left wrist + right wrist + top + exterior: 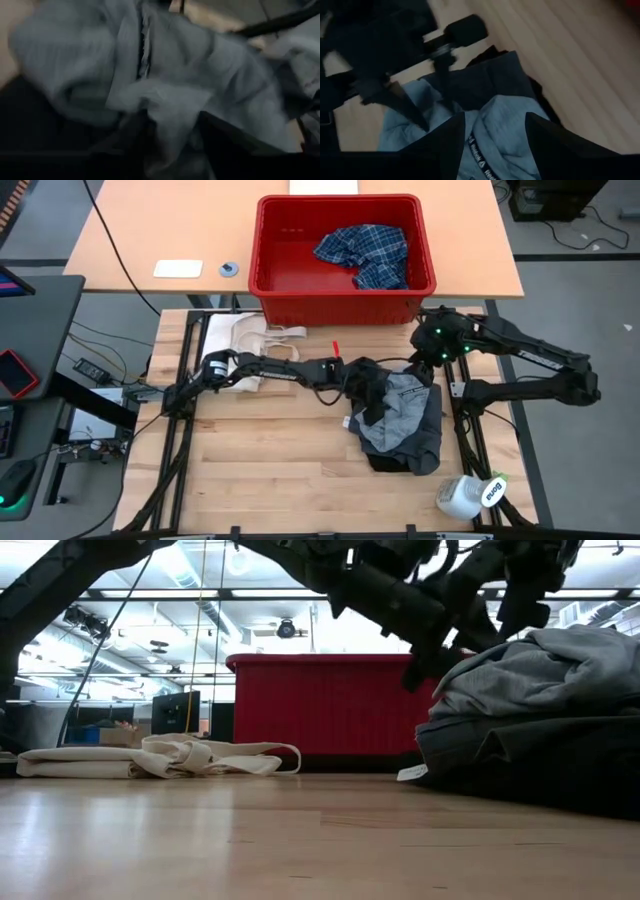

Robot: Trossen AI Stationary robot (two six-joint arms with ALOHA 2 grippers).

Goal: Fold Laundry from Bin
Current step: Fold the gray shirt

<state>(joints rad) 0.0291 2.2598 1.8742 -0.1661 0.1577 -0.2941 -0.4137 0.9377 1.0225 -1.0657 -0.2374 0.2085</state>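
Note:
A heap of laundry lies on the table's right half, with a light grey garment bunched on top of a large black one. My left gripper reaches in from the left and is closing on the grey cloth. My right gripper hangs open above the heap's far right side, over the grey garment, touching nothing. The red bin stands behind the table. A blue-and-white plaid shirt lies inside it. My left gripper is closing on a raised fold of the light grey garment between its two fingers, at the heap's left side. The fingers come slanting down from the table's left. I cannot tell how many layers are between them. The rest of the garment lies on the black one.
A cream-white cloth with strap loops lies at the table's far left. A white bottle rests at the near right corner. Bare wood spreads across the table's near left part. A desk behind carries the bin and a white pad.

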